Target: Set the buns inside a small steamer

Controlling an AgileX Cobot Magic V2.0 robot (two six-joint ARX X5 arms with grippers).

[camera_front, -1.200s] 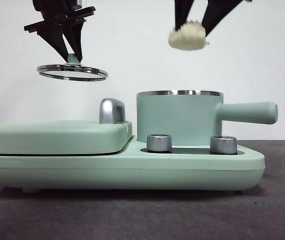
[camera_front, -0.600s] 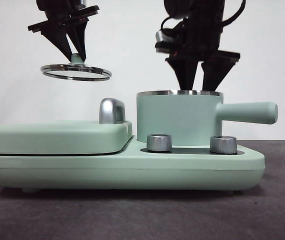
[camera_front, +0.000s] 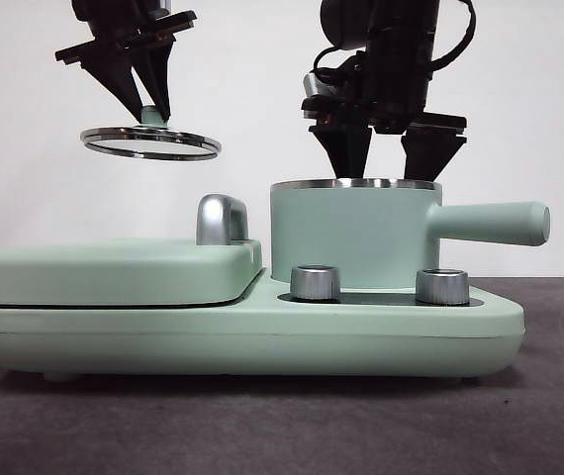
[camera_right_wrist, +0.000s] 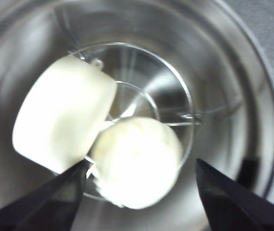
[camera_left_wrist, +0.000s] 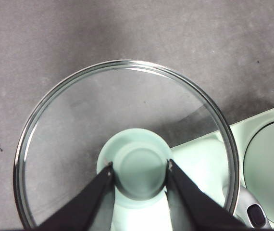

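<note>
Right wrist view shows both buns (camera_right_wrist: pixel 103 154) lying inside the small steamer (camera_front: pixel 354 236) at frame centre, the ridged one having been released by the right gripper (camera_right_wrist: pixel 139 192), jaws now apart, while the glass lid (camera_front: pixel 150 142) stays clamped by the left gripper (camera_left_wrist: pixel 139 168) at upper left.

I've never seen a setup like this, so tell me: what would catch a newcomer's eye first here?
Probably the glass lid hanging in mid-air above the flat griddle side, pinched by its green knob in the left tool. Next, the right tool, open, reaching down over the mint-green steamer pot. Its camera looks straight into the steel interior, where two white buns lie touching on a wire rack: a smooth block bun and a rounder bun.
</note>
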